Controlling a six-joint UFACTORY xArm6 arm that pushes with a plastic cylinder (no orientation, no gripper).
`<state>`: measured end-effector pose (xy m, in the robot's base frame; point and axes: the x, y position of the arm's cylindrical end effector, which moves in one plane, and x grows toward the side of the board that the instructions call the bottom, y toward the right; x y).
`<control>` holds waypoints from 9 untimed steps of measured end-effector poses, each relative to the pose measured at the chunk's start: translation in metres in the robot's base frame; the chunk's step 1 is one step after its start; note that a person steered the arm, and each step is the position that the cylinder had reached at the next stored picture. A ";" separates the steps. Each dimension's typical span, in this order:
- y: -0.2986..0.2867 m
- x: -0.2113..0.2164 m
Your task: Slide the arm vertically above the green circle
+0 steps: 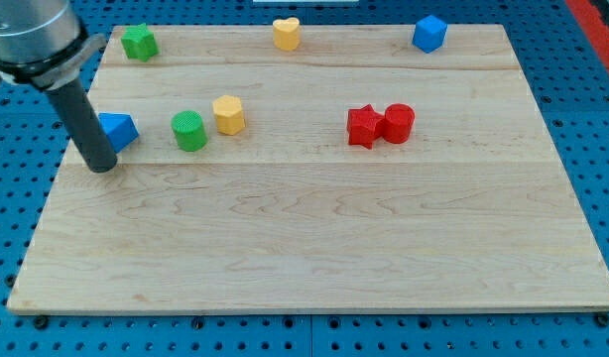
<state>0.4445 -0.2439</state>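
My tip [103, 167] sits on the wooden board [314, 258] at the view's left, touching or just beside the blue triangular block [119, 130], w/ the green circle [188, 131] near, to the view's right. No jaws on this rod, so nothing spread or pinched. Likely placed low-left to swing round & up past the circle. The yellow hexagon-ish block [228, 115] sits just beside the circle; the green star [139, 42] is nr the top-left corner. Blocks look like matte, ribbed plastic; board pale & grainy.

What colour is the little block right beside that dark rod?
Blue. The blue block sits just right of my tip, clearest in the camera view.
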 end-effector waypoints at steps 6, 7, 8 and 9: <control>0.006 -0.116; 0.057 -0.117; 0.096 -0.117; 0.098 -0.117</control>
<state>0.3272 -0.1461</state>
